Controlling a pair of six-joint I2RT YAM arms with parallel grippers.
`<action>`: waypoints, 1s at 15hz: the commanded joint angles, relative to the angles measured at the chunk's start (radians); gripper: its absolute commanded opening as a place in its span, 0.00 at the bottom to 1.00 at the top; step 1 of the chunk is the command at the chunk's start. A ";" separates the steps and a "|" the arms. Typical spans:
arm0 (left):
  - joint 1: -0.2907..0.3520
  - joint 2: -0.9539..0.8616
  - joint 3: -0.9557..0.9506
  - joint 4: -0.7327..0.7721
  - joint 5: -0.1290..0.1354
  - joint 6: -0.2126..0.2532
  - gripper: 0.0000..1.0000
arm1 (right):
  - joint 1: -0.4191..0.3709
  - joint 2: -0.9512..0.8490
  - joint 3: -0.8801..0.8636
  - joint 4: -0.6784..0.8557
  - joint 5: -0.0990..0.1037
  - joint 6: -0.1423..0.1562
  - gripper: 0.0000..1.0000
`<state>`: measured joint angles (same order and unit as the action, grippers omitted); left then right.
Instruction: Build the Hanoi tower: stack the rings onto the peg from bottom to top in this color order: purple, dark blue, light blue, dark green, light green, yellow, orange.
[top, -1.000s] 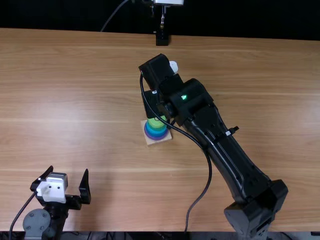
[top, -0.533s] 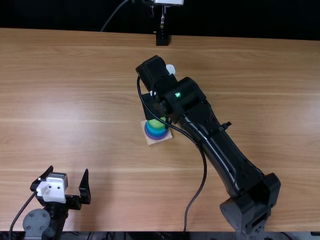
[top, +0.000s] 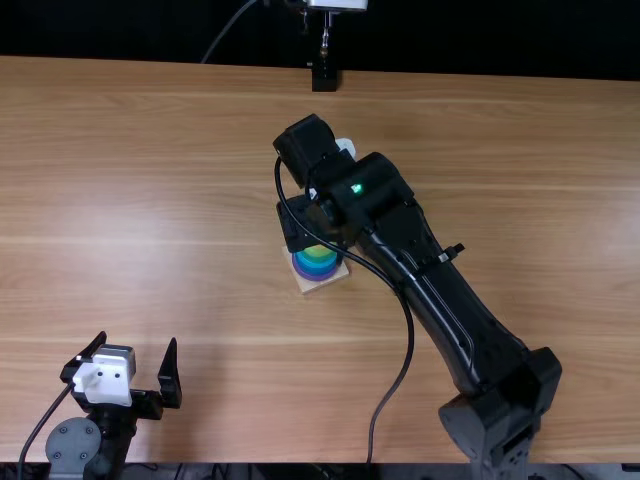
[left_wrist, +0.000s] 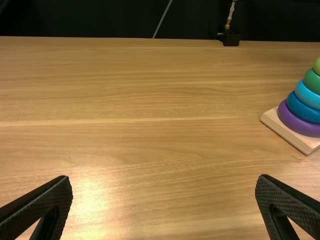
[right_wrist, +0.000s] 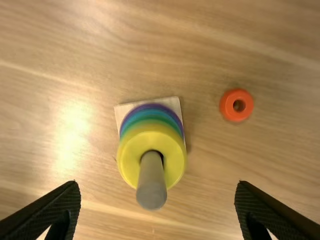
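In the top view my left gripper (top: 137, 346) stands open at the near left; in the left wrist view my left gripper (left_wrist: 164, 192) has nothing between its fingers. My right gripper (top: 298, 222) is over the ring stack (top: 317, 266), partly covering it. In the right wrist view my right gripper (right_wrist: 158, 202) is open, fingers wide apart. There the yellow ring (right_wrist: 129, 162) lies around the grey-looking peg (right_wrist: 151, 182), above the others. An orange ring (right_wrist: 227, 106) lies flat on the table beside the base. Purple (left_wrist: 300, 122), dark blue, light blue, dark green (left_wrist: 313, 81) and light green rings rise in order.
The stack's square wooden base (top: 322, 284) rests on the table (top: 150, 200) near its middle. The right arm and its hanging cable stretch from the near right edge to the stack. A black stand (top: 324, 77) is at the far edge.
My right arm has shifted left, then its gripper end has come slightly nearer the table's near edge. The base and stack have moved a little right and nearer. The left arm has kept still.
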<state>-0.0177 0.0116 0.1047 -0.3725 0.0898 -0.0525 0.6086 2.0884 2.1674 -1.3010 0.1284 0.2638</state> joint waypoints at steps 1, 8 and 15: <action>0.005 -0.012 -0.105 -0.073 0.026 0.012 1.00 | 0.006 0.005 0.083 0.000 0.012 0.009 1.00; 0.005 -0.012 -0.105 -0.073 0.026 0.012 1.00 | -0.046 0.065 0.192 0.010 0.012 0.012 1.00; 0.005 -0.012 -0.105 -0.073 0.026 0.012 1.00 | -0.208 -0.053 -0.277 0.525 0.021 0.003 1.00</action>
<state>-0.0181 0.0120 0.1047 -0.3725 0.0891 -0.0528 0.4065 2.1311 1.9015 -0.7845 0.1345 0.2646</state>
